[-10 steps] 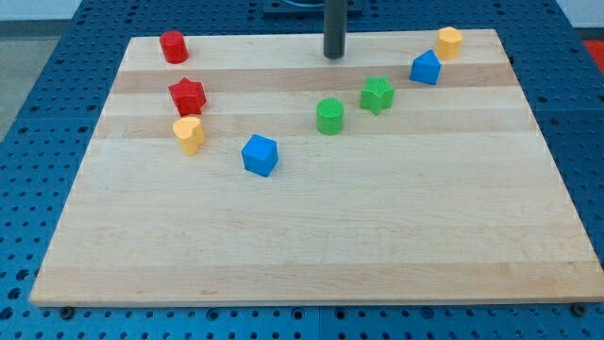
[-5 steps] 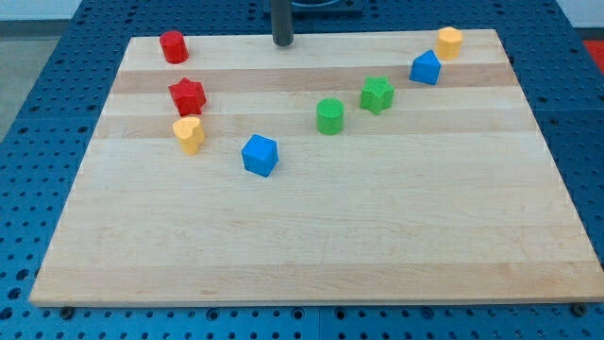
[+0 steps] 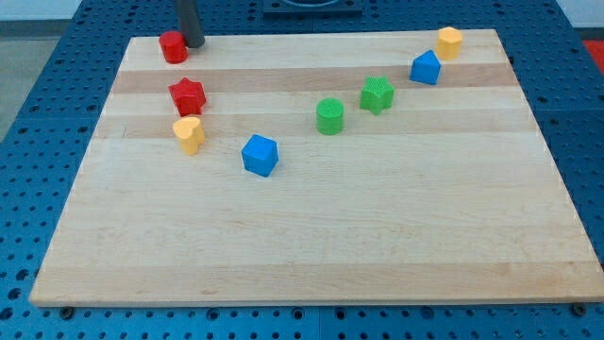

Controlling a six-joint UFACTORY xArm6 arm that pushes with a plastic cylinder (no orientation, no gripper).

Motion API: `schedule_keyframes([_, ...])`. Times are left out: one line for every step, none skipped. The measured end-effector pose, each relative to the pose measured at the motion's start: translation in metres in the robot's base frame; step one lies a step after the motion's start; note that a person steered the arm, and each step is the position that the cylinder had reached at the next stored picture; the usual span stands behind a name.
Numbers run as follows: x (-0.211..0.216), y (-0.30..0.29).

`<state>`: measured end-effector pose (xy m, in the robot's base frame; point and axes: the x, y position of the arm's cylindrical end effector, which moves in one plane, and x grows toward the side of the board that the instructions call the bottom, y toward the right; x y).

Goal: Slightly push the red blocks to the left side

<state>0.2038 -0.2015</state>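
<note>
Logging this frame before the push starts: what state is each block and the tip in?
my tip: at the view's top left, just right of the red cylinder
red cylinder: upright, near the board's top left corner
red star: flat, above the yellow block
yellow block: upright, close below the star

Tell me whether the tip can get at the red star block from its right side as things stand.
Probably yes: my tip sits beside the red cylinder, and nothing lies right of the red star block; the yellow block is below it.
</note>
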Motion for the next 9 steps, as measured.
schedule_keyframes([0.003, -0.039])
schedule_keyframes([0.004, -0.034])
schedule_keyframes([0.013, 0.049])
schedule_keyframes([0.056, 0.071])
schedule_keyframes([0.107, 0.057])
schedule_keyframes([0.130, 0.071])
schedule_keyframes([0.133, 0.032])
schedule_keyframes([0.133, 0.016])
schedule_keyframes([0.145, 0.064])
